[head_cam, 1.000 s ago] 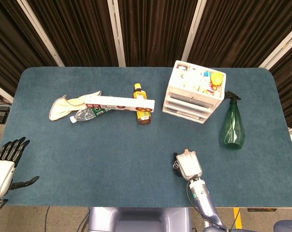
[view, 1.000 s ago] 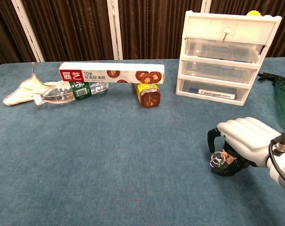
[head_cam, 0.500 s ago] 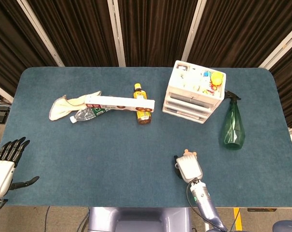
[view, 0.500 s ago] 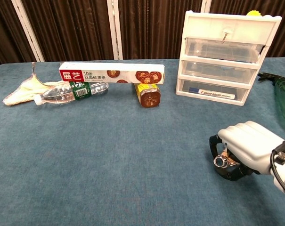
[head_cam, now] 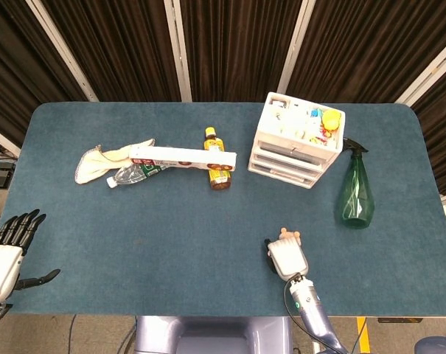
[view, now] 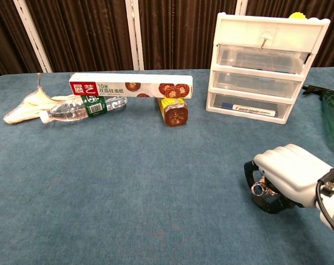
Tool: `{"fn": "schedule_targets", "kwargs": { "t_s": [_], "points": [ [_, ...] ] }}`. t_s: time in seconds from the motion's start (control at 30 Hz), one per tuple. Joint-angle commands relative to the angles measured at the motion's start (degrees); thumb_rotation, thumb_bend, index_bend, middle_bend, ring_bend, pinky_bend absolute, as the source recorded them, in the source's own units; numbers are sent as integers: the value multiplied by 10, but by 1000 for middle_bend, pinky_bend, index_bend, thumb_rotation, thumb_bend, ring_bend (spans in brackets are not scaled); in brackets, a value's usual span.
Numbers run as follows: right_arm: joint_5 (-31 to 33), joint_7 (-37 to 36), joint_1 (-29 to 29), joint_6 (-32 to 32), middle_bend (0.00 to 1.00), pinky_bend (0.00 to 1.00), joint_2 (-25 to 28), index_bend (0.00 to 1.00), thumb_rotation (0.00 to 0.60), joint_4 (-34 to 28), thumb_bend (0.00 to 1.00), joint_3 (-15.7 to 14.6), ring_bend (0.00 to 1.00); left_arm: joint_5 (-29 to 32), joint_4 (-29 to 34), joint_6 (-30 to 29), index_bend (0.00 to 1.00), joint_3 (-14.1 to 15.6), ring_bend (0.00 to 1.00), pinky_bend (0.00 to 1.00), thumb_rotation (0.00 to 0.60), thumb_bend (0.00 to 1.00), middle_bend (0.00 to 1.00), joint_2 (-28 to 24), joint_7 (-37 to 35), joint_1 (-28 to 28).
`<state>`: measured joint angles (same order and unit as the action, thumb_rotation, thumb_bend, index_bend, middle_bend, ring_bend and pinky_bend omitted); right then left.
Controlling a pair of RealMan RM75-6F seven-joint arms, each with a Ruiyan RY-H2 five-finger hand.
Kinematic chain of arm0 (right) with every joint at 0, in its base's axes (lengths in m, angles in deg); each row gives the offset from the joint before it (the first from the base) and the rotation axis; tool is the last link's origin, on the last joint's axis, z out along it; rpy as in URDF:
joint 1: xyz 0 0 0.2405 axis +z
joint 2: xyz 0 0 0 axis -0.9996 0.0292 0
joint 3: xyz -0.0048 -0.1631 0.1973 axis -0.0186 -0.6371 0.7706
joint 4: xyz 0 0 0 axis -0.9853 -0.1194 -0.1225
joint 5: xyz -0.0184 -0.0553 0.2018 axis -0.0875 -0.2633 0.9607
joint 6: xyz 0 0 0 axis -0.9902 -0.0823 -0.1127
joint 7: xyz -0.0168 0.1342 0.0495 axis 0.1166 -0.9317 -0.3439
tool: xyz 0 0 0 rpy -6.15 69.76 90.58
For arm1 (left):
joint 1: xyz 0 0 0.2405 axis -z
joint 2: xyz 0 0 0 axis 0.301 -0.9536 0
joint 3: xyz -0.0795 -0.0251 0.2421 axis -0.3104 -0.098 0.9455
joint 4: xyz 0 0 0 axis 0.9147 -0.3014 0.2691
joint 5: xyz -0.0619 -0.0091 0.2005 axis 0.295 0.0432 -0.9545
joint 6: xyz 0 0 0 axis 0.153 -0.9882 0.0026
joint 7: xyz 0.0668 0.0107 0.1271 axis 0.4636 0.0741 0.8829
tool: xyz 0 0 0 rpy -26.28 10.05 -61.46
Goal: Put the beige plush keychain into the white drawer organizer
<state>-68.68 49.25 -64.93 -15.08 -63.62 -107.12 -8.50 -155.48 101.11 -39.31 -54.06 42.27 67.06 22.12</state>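
Note:
My right hand [head_cam: 287,258] is curled over the beige plush keychain near the table's front edge, right of centre. A bit of beige plush [head_cam: 288,235] sticks out past the hand's far side. In the chest view the right hand [view: 291,174] grips it, and the metal ring [view: 258,189] shows under the fingers, close to the cloth. The white drawer organizer [head_cam: 297,140] stands at the back right, its open top tray full of small items; its drawers [view: 260,72] look closed. My left hand [head_cam: 6,254] hangs open off the front left corner.
A green spray bottle [head_cam: 354,193] stands right of the organizer. At the back left lie a long red-and-white box [head_cam: 183,158], a clear plastic bottle [head_cam: 136,174], a cream cloth [head_cam: 108,158] and a yellow-capped brown bottle [head_cam: 217,164].
My right hand has closed tighter on the keychain and drawn slightly toward the front edge; the ring now sits up under the fingers. The left hand has not moved.

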Motion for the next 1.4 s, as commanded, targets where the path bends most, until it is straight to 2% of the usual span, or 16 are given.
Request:
{"fn": "schedule_targets", "kwargs": {
  "t_s": [0.03,0.23,0.5,0.87,1.2,1.4],
  "points": [
    [2,1,0,0,1000,891,1,451,600,-1,275,1,1000,0,0,0,0,0,0,0,531,44,0,0,0,0],
    [2,6,0,1,1000,891,6,366,600,-9,274,1,1000,-1,1,-1,0,0,0,0,532,44,0,0,0,0],
    [-3,7,-1,7,1000,891,10,345,600,-14,269,0,1000,-3,1,-3,0,0,0,0,533,44,0,0,0,-1],
    [-4,13,-3,12,1000,891,15,445,600,-16,266,0,1000,-5,2,-4,0,1,0,0,532,44,0,0,0,-1],
    [2,15,-5,11,1000,891,16,460,600,-10,266,0,1000,-6,2,-4,0,2,0,0,532,44,0,-1,-1,-1],
    [-1,12,-5,12,1000,891,16,503,600,-10,270,0,1000,-6,2,-5,0,2,0,0,528,44,0,0,0,-2]
  ]
}}
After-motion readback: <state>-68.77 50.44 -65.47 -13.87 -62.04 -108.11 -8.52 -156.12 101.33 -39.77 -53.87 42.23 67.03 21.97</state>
